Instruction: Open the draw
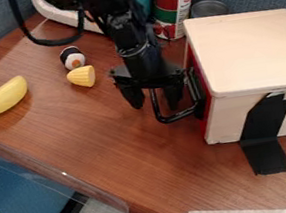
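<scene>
The gripper [155, 103], fingers parted and clamped on nothing, straddles the black handle [174, 118], likely to pull open the red-fronted drawer [199, 73] beside it.

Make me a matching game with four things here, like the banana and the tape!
1. Banana
2. Tall can
3. Tape
4. Gripper

A. Red and green
B. At the black handle
C. Yellow
D. Stuck on the box

Right pairs: 1-C, 2-A, 3-D, 4-B
</scene>
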`<action>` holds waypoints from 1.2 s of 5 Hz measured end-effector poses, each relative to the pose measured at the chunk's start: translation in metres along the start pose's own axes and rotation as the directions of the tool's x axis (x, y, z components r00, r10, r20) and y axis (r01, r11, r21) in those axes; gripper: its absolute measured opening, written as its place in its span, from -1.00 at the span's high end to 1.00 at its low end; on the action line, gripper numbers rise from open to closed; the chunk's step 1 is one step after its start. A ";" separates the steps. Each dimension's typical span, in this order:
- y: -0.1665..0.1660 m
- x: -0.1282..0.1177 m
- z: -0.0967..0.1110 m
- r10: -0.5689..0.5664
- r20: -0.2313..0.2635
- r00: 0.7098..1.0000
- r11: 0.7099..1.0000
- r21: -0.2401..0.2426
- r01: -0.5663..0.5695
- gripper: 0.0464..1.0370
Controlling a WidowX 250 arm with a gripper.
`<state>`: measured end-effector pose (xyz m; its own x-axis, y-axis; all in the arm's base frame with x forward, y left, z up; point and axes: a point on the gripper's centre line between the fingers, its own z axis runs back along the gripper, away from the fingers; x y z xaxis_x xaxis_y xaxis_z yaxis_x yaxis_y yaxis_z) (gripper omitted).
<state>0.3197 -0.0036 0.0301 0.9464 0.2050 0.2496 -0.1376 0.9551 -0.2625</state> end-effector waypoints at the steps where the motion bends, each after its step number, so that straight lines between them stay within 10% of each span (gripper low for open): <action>1: 0.002 0.003 -0.004 0.057 0.020 0.998 0.998 -0.001 -0.057 -0.32; 2: 0.005 0.002 -0.008 0.067 0.010 0.998 0.998 0.016 -0.067 0.31; 3: 0.008 0.001 -0.009 0.104 0.008 0.995 0.994 0.030 -0.104 0.54; 6: 0.051 -0.023 0.004 0.198 -0.027 0.980 0.979 0.049 -0.197 0.65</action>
<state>0.2898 0.0413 0.0147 0.9080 0.3843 0.1669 -0.3352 0.9054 -0.2606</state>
